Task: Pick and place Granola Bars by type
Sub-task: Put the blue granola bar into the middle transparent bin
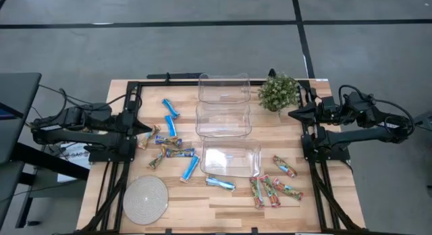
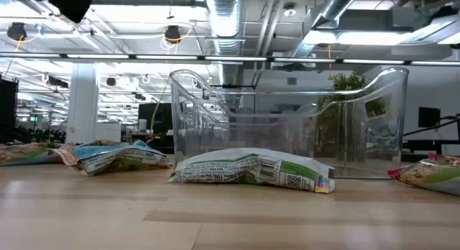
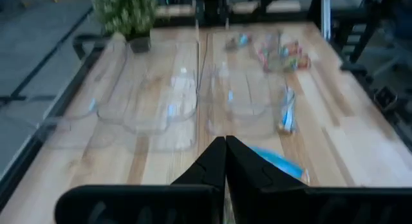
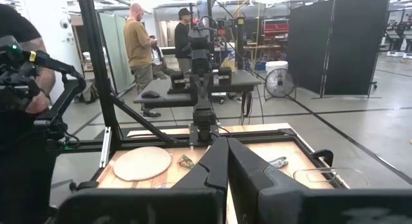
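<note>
The Granola Bars lie flat on the wooden table. Blue ones (image 1: 171, 125) and tan-brown ones (image 1: 172, 152) are scattered on the left. Red-green-orange ones (image 1: 270, 190) lie at the near right, and one bar (image 2: 251, 169) lies close in the low view. Three clear bins (image 1: 223, 119) stand in a row down the middle. My left gripper (image 1: 150, 129) hovers shut above the table's left side, fingers together (image 3: 225, 153), pointing toward the bins. My right gripper (image 1: 291, 114) hovers shut at the right edge, fingers together (image 4: 226, 153). Neither holds anything.
A small potted plant (image 1: 278, 92) stands at the far right, close to my right gripper. A round woven mat (image 1: 145, 198) lies at the near left corner. People stand in the room beyond the table (image 4: 138, 44).
</note>
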`<state>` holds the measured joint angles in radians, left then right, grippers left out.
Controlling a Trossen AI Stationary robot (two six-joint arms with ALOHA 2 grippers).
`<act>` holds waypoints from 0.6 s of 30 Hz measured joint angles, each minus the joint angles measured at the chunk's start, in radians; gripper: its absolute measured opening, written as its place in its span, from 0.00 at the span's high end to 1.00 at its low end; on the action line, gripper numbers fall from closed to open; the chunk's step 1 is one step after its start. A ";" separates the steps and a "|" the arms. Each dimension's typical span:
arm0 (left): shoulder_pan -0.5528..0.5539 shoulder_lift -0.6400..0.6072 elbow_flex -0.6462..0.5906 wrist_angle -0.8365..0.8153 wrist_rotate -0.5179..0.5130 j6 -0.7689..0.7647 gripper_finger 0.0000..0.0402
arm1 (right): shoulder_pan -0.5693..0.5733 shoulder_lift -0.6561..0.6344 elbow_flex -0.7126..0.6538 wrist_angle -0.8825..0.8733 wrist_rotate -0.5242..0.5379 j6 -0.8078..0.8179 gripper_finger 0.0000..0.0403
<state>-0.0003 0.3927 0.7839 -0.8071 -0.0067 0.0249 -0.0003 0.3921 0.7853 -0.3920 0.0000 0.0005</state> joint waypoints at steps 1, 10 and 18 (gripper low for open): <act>0.000 0.000 0.000 0.023 0.000 -0.020 1.00 | 0.000 0.000 0.000 0.000 0.000 0.000 1.00; 0.000 0.000 0.000 0.248 0.000 -0.283 1.00 | 0.000 0.000 0.000 0.000 0.000 0.000 1.00; 0.000 0.000 0.000 0.311 -0.003 -0.478 1.00 | 0.000 0.000 0.000 0.000 0.000 0.000 1.00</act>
<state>-0.0004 0.3928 0.7837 -0.4962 -0.0093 -0.4529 -0.0002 0.3923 0.7853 -0.3920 0.0000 0.0006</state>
